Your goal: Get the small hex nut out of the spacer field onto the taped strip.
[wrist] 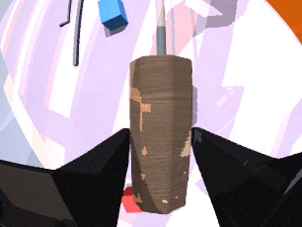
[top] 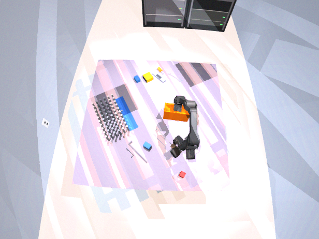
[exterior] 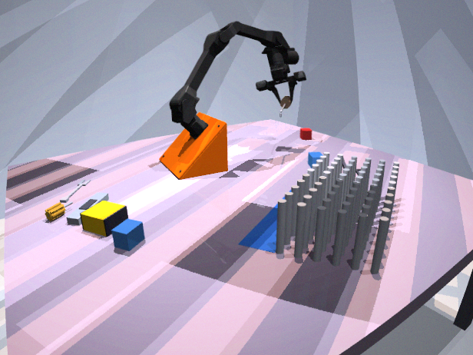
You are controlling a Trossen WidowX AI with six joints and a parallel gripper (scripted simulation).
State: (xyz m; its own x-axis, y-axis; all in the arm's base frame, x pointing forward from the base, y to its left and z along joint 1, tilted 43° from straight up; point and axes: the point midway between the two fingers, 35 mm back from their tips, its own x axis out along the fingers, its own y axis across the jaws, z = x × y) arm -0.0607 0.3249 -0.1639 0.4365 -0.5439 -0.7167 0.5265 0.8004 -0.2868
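My gripper [top: 174, 150] [exterior: 285, 95] [wrist: 160, 133] is shut on the brown wooden handle [exterior: 285, 102] [wrist: 160, 140] of a hook tool. It hangs high above the table, well away from the spacers. The tool's thin metal shaft [wrist: 159, 2] [exterior: 281, 111] points down and away from the fingers. The grey standing spacers [top: 109, 117] [exterior: 338, 200] form a dense field at the mat's left. The blue taped strip [top: 127, 114] [exterior: 261, 234] lies along the field's near side. The hex nut is hidden among the spacers; I cannot see it.
Two thin L-shaped rods [top: 137, 153] [wrist: 79, 22] and a light blue block [top: 147, 145] [wrist: 113, 11] lie between the spacers and my gripper. The orange arm base [top: 176, 114] [exterior: 200, 151], a red block [top: 182, 174] [exterior: 305, 133], a yellow block [top: 147, 76] [exterior: 101, 217], a blue block [exterior: 128, 234] and a screwdriver [exterior: 54, 211] are elsewhere.
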